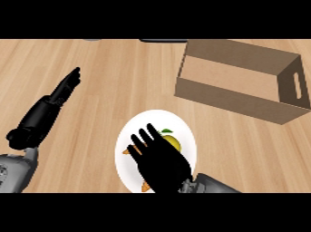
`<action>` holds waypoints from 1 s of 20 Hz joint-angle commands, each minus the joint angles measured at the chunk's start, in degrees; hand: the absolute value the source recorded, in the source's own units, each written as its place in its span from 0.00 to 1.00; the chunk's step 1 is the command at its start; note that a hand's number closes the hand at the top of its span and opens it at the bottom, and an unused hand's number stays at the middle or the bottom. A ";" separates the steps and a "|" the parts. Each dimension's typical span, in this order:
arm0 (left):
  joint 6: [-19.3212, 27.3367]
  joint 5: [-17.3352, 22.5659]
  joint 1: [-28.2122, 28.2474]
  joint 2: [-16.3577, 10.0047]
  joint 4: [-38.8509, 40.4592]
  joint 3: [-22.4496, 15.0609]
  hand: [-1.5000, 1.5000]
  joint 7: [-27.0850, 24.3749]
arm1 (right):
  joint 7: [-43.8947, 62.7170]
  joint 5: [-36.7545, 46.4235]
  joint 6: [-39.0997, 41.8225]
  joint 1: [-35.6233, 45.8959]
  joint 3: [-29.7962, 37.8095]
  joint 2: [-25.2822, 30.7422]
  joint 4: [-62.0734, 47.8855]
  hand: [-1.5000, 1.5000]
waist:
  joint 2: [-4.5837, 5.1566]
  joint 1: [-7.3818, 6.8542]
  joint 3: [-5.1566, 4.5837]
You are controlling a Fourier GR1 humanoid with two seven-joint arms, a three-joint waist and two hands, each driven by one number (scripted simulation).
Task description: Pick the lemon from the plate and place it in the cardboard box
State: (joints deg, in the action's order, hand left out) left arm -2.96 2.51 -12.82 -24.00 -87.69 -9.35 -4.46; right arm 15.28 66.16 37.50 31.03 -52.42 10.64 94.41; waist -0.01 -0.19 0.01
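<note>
Right robot hand [161, 163] spreads above lemon [174, 142] on plate [184, 123], cardboard box [231, 99] standing apart.

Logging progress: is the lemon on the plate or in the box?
On the plate: the lemon shows beside the open right hand, apart from the cardboard box.

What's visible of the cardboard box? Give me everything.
The cardboard box is plain brown, rectangular and open at the top, with no flaps showing. Its right end wall has a slot-shaped handle cutout. It sits upright on the wooden counter at the upper right, beyond the white plate. What shows of its inside holds nothing. Only the counter touches it.
</note>
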 commanded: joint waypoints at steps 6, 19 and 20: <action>-3.09 -2.14 1.83 2.32 -1.57 3.37 0.50 -0.46 | -6.40 6.98 -3.85 -4.60 2.85 0.09 -3.20 0.00 | -0.04 0.10 0.00; -5.58 -6.24 0.09 4.87 -0.21 5.57 0.50 0.45 | -11.33 16.00 -11.57 -3.79 7.45 -5.80 -19.36 0.00 | 0.02 0.02 0.00; -5.93 -4.84 1.21 5.18 -5.27 5.55 0.50 4.20 | -11.28 16.56 -12.22 -4.26 7.94 -5.43 -19.03 0.00 | -0.03 -0.08 0.01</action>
State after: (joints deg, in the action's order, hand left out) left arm -7.99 -2.45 -11.92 -19.32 -88.34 -4.01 -4.50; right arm 4.48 80.06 28.01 27.57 -45.79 5.55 78.40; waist 0.00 -0.20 0.00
